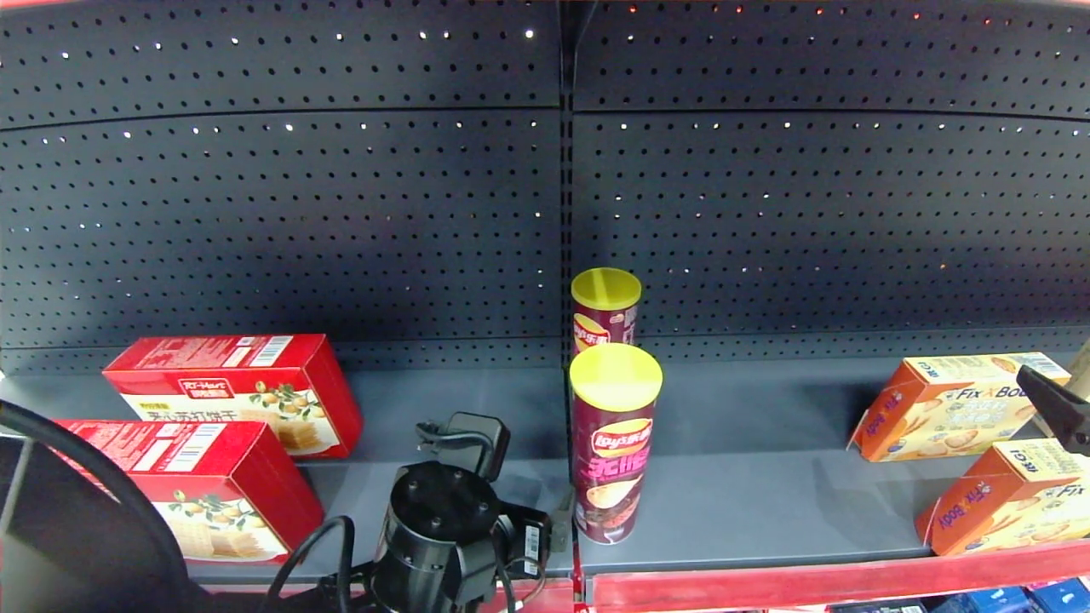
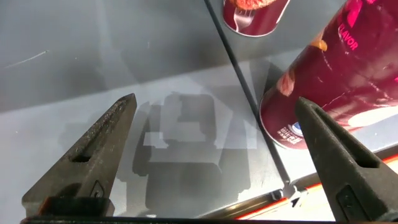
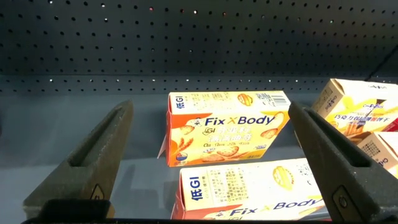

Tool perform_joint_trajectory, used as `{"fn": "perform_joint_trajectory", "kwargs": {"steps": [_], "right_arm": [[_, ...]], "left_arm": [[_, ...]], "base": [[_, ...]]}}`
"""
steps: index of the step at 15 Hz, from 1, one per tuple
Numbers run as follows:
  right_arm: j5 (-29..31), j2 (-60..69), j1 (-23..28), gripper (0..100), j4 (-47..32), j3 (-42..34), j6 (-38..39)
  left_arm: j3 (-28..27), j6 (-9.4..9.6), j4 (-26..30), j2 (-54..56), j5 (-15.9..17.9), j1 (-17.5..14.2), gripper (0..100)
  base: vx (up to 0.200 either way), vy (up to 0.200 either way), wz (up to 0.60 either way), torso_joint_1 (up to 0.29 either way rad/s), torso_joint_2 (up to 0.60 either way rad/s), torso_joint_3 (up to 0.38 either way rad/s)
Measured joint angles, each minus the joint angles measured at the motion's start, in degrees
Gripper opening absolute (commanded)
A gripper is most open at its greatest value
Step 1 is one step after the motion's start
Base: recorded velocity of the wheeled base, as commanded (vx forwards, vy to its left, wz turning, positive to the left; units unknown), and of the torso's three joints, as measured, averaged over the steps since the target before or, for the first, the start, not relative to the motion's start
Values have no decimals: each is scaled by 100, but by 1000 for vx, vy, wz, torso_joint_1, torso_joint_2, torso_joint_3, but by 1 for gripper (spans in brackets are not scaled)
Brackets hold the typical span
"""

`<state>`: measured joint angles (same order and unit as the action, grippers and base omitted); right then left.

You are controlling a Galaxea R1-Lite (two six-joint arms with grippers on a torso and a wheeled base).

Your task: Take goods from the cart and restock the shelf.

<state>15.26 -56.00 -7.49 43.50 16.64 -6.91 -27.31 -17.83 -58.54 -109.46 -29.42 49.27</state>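
The left claw [image 2: 214, 102] hangs low over the shelf [image 1: 749, 477], near its front edge, with its fingers spread wide and nothing between them. The front chip can [image 1: 615, 443] stands upright, long axis vertical, just beside the claw's finger on the robot's right. It is outside the gap, not within it. A second chip can [image 1: 605, 315] stands directly behind it, nearer the pegboard. The left arm is the closer one, its wrist pitched forward and down. The right claw [image 3: 210, 107], also spread and empty, faces the orange biscuit boxes [image 3: 227, 127] at the shelf's right end. With both claws empty, the next move is probably a retreat toward the cart, and the left claw should back out without brushing the front can.
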Motion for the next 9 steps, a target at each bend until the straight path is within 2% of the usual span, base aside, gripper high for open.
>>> {"fn": "perform_joint_trajectory", "kwargs": {"steps": [5,9], "right_arm": [[-5,6,-6,100,-1,-57,0],[-16,6,-11,100,-1,-83,0]], "left_arm": [[127,16,2,85,-9,-118,100],[523,89,18,494,-4,-328,100]], "base": [[0,0,0,0,0,0],[0,0,0,0,0,0]]}}
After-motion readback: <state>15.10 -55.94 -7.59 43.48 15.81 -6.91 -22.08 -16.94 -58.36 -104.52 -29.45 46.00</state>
